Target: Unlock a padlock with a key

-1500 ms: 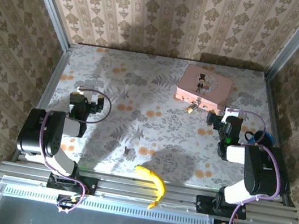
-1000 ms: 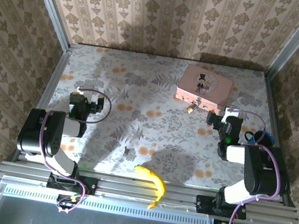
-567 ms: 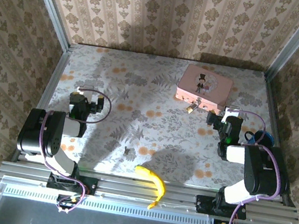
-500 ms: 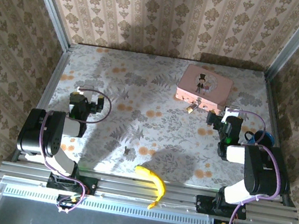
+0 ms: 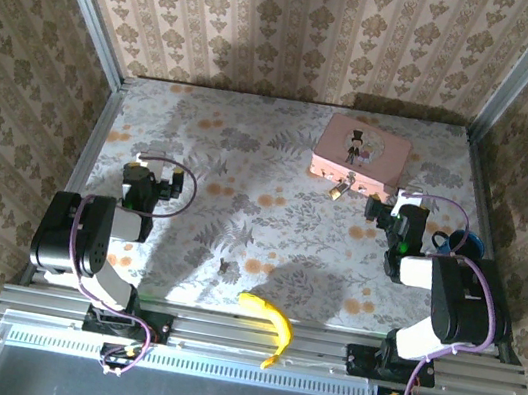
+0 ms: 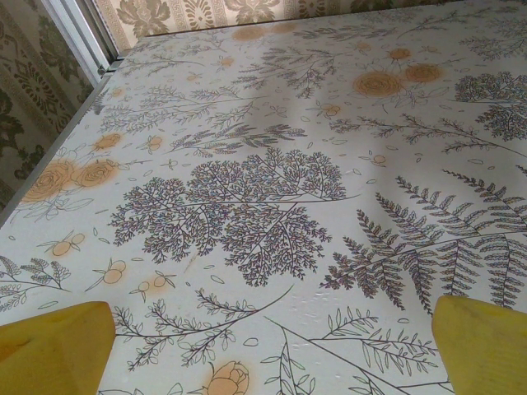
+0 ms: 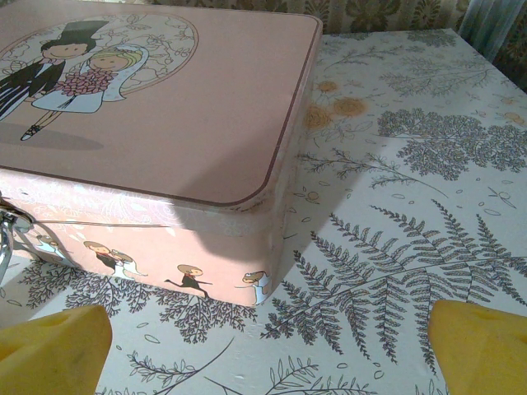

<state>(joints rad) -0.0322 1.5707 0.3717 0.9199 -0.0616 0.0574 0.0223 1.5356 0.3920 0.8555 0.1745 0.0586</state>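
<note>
Pink metal tin (image 5: 361, 151), with a top-hatted groom and a bride drawn on its lid, sits at the far right of a table (image 5: 251, 155) covered in a floral cloth. A tiny brass padlock (image 5: 338, 190) lies right against the tin's near side, toward its left end. A very small dark key (image 5: 224, 267) lies well apart from the padlock, near the middle of the table and toward the front. A yellow banana (image 5: 266, 322) rests at the front edge. The left gripper (image 6: 263, 358) sits low over the cloth on the left, its yellow fingers (image 6: 49, 350) spread wide and holding nothing. The right gripper (image 7: 263, 354) faces the tin's near right corner from close by, with its fingers also spread wide and empty.
</note>
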